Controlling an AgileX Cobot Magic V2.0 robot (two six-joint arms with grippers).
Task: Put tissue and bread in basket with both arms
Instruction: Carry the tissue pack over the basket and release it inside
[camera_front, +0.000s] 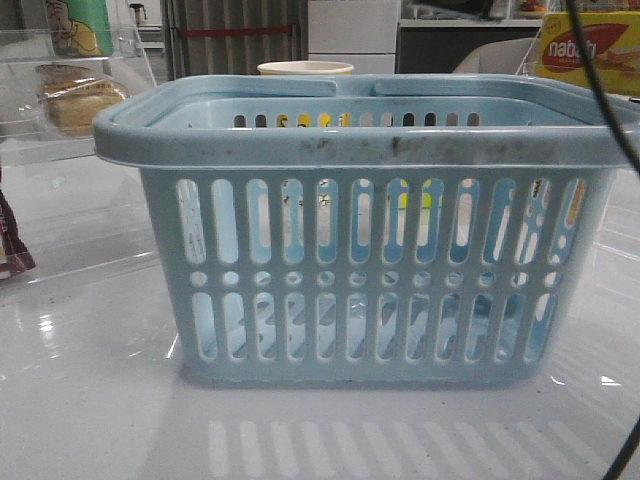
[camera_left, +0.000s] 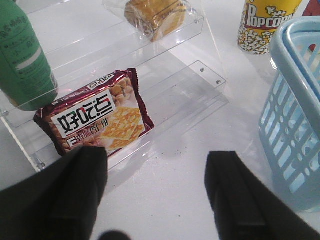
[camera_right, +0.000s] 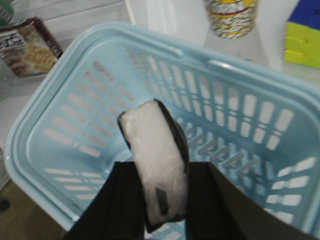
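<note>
Your right gripper (camera_right: 160, 200) is clamped on the tissue (camera_right: 155, 160), held above the basket (camera_right: 60, 145) for dropping in. Your left gripper (camera_left: 155, 195), fingers apart, faces the bread (camera_left: 157, 15), well beyond the basket's side.

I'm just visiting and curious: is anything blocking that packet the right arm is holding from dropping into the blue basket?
Nothing visible does. The right gripper holds the tissue directly above the basket, whose open inside shows only bare floor and walls beneath the packet.
</note>
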